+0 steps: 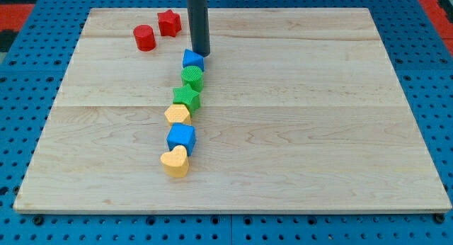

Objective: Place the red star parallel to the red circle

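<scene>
The red star [168, 23] lies near the board's top left. The red circle [144, 37] stands just below and to the left of it, with a small gap between them. My tip [202, 54] rests on the board to the right of both red blocks, about a star's width from the red star. It stands just above the blue block [192, 59] that heads a column of blocks.
Below the blue block runs a column: a green round block [192, 77], a green star [187, 98], a yellow pentagon-like block [178, 115], a blue cube [181, 138] and a yellow heart [175, 161]. The wooden board [318, 132] lies on a blue pegboard.
</scene>
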`<move>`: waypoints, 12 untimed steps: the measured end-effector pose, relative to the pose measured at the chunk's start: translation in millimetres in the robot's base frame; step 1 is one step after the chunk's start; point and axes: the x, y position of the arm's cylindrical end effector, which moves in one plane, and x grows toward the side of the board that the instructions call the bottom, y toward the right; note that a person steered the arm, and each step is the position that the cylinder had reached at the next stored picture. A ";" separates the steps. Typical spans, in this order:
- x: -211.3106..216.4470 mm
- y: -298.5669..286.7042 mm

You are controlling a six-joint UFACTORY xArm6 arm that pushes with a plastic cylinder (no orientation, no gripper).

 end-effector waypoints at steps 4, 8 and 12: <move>-111.7 -132.6; -52.5 -34.9; -81.7 -1.7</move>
